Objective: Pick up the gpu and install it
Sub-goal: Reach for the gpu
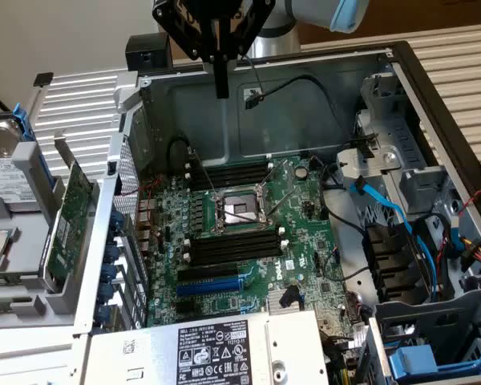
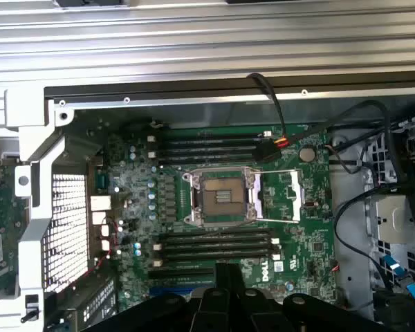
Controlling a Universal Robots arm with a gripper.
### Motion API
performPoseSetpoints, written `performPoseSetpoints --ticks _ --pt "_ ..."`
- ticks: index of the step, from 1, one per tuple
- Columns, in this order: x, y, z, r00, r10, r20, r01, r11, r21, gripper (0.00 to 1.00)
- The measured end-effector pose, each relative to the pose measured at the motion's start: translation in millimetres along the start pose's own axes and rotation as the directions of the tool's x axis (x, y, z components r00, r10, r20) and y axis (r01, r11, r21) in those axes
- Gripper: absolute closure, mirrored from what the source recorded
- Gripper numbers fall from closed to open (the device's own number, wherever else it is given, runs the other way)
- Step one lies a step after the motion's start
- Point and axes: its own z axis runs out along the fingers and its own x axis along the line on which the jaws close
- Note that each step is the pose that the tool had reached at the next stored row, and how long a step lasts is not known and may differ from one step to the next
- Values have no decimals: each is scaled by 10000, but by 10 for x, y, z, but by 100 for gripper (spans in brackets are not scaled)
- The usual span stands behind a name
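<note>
We see the tool [image 1: 222, 87] clenched on nothing, its two fingers pressed together and pointing straight down. It hangs high over the far wall of the open case [image 1: 305, 88], above the motherboard [image 1: 256, 233]. The gpu [image 1: 70, 220] is not beneath it. It lies well off toward the exterior view's left, outside the case and past its perforated side wall, standing on edge and leaning in a grey rack [image 1: 24, 241]. Its long axis seems to run roughly along that side wall, so we judge the tool is well apart from it both sideways and in height. What faces us is a bare green circuit board dotted with small parts. We cannot make out the cooler from here.
</note>
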Motion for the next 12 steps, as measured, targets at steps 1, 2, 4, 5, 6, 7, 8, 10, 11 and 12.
performPoseSetpoints --ticks 1,2,4,5,6,7,8,10,11,12 --pt "0 0 0 10000 0 -1 0 10000 0 89" --pt "0 0 0 10000 0 -1 0 10000 1 89" --pt "0 0 0 10000 0 -1 0 10000 0 89" --pt "0 0 0 10000 0 -1 0 10000 0 89" --pt "0 0 0 10000 0 0 0 10000 0 89" --pt "0 0 0 10000 0 0 0 10000 0 89" --pt "0 0 0 10000 1 0 -1 10000 0 89" --pt "0 0 0 10000 0 -1 0 10000 0 89" --pt "0 0 0 10000 0 -1 0 10000 0 89" --pt "0 0 0 10000 0 -1 0 10000 1 89"
